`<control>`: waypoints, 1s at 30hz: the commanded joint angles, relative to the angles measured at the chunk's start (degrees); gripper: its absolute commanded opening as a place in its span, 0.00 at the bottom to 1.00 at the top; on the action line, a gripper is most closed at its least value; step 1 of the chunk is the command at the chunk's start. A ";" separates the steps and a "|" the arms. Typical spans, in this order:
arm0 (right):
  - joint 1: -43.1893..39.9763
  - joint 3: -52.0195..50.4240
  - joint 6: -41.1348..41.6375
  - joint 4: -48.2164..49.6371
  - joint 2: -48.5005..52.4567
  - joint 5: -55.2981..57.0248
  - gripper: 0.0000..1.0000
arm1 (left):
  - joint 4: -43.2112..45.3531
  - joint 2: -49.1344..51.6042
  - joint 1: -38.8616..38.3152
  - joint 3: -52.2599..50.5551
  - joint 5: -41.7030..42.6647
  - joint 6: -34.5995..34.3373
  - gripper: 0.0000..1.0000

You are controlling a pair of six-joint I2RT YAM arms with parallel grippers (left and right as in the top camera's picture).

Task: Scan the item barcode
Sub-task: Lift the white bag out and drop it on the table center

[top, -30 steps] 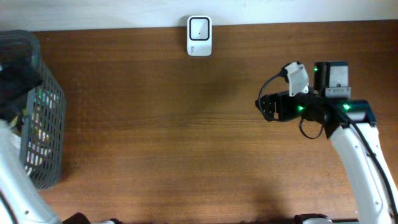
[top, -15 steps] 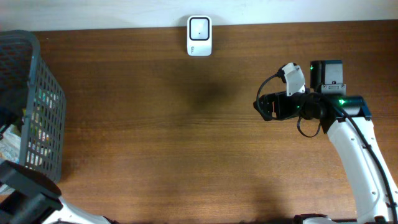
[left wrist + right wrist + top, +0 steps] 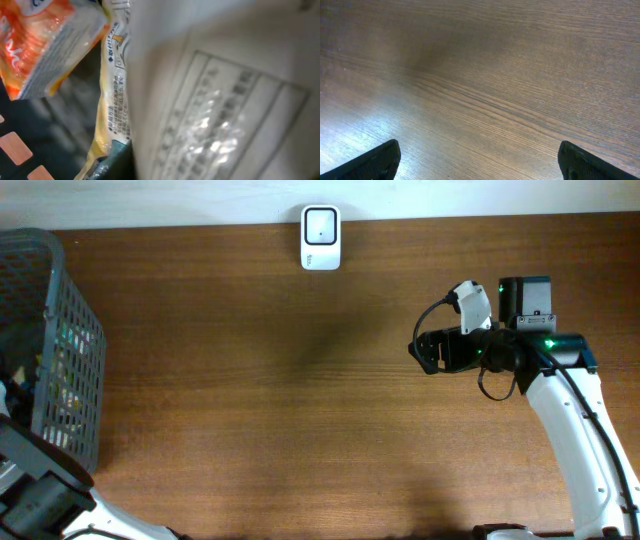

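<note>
Left wrist alone shows labels [image 3: 220, 115], left end effector unclear, right end effector [image 3: 481, 161] released

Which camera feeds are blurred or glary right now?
Left wrist: badly blurred, the white printed package fills the frame out of focus with glare on its text; the orange-and-white carton is a bit sharper. Overhead: sharp, even light, a soft shadow on the brown wooden table. Right wrist: crisp grain, sheen lower left.
</note>
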 commanded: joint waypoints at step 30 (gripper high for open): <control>-8.41 7.61 9.46 -0.28 -0.07 0.76 0.86 | -10.36 1.40 -64.61 16.20 12.09 12.87 0.00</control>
